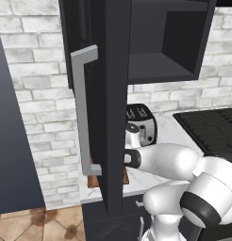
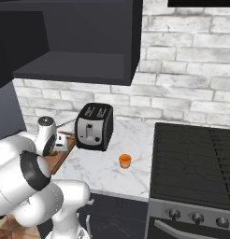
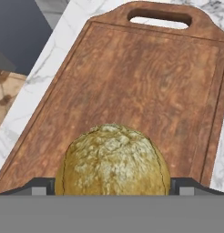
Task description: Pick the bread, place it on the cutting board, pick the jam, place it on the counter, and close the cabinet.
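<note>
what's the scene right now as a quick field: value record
bread: between the claw fingertips, over the cutting board
cutting board: on the counter, handle cutout at the far end in the hand view
jam: upright on the counter, between toaster and stove
toaster: on the counter beside the board
cabinet: door open, shelf inside bare
claw state: shut on the bread
left to do: release bread, close cabinet
</note>
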Tool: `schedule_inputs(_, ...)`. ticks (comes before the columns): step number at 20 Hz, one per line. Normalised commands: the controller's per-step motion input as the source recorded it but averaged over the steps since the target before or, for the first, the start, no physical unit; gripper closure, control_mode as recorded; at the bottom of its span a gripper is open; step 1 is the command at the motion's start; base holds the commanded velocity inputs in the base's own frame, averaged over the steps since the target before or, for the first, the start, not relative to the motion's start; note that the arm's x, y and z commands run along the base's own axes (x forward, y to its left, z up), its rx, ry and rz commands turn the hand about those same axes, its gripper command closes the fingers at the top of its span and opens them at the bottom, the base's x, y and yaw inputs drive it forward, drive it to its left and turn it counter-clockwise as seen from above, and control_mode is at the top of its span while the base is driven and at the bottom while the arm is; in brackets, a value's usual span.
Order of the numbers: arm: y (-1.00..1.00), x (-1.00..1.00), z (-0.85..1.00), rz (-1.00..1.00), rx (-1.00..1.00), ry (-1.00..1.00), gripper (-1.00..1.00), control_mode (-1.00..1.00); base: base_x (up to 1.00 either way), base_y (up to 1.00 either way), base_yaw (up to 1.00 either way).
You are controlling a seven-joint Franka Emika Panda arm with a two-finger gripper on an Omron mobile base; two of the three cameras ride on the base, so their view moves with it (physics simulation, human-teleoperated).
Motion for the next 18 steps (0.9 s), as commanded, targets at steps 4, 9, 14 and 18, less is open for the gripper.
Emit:
schedule_inputs(4, 0.0, 0.0, -0.01, 0.0, 0.0, 0.0, -1.0, -1.0, 0.0, 0.0, 0.0)
schedule_inputs(9, 0.0, 0.0, 0.0, 0.0, 0.0, 0.0, -1.0, -1.0, 0.0, 0.0, 0.0)
schedule_inputs(14, 0.0, 0.0, 0.01, 0.0, 0.0, -0.05, -1.0, -1.0, 0.0, 0.0, 0.0)
schedule_inputs(18, 0.0, 0.0, 0.03, 0.0, 0.0, -0.13, -1.0, -1.0, 0.0, 0.0, 0.0)
